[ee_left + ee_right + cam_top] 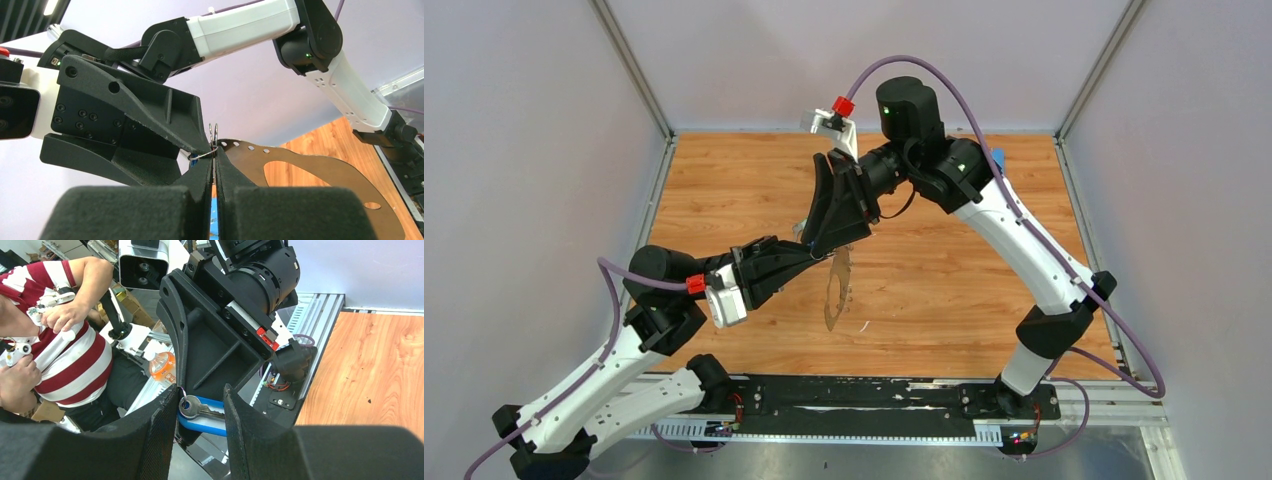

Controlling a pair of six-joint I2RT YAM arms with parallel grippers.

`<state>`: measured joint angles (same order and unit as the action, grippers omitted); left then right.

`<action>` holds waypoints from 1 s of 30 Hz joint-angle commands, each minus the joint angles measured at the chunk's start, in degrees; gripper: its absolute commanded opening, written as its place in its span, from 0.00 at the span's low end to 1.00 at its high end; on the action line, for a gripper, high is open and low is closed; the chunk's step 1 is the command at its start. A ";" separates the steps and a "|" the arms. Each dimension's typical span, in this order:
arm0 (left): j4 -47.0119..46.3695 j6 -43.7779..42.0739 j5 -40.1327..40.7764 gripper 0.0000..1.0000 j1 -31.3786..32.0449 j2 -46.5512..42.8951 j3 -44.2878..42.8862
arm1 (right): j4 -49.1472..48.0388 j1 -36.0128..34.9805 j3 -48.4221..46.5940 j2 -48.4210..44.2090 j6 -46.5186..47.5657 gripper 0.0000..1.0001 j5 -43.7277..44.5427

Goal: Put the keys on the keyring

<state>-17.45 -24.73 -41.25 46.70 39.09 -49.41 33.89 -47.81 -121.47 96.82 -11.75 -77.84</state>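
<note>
Foam-faced fingers [155,435] of the right gripper [200,392] fill the bottom of the right wrist view. They stand part-way apart, bracketing one key [190,407]. Cannot tell whether they press it or only flank it. Key: silver head, small split ring [182,391] through its hole, a blue piece [202,425] under it, nature unclear. It sits just beside the left gripper [215,162], held up in the air. Left gripper's jaws are pressed tight together, apparently pinching the top edge of the keyring [245,162]. Keyring is a thin brown perforated band with a large oval opening. It hangs below the left gripper, well above the table [944,280]. Two thin metal slivers stand just above the left gripper; too fine to identify. Right gripper meets the left gripper nose to nose from the far side.

Progress, as judged: both parts are lifted and brought together, so this looks like the threading step itself. No key shows as hanging on the keyring yet. Threading of both keys appears to be left.

Counts: keys seen for certain, one; no green head in view. Keyring, one. Small split ring, one. Grippers, two. Beyond the left gripper, off the table: one person [75,365] in a striped shirt, one orange bottle [162,365].
</note>
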 commanded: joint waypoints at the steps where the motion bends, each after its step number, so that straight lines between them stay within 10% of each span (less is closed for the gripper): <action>1: -7.07 -1.74 0.30 0.00 0.94 -1.29 -2.01 | -0.55 0.91 1.80 1.40 -2.27 0.41 2.76; 14: -7.16 -1.50 2.47 0.00 0.90 -2.31 -1.92 | -6.68 1.63 6.04 -0.80 -7.53 0.41 2.65; 20: -7.15 -2.61 2.67 0.00 0.94 -2.44 -1.49 | -33.18 3.51 15.83 -3.83 -28.27 0.41 -0.06; 30: -7.24 -2.86 2.76 0.00 0.94 -2.40 -1.57 | -33.01 3.35 16.88 -3.50 -28.67 0.52 1.32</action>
<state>-17.45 -26.41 -37.85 46.74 38.06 -49.39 2.83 -45.58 -105.82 92.51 -39.20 -78.98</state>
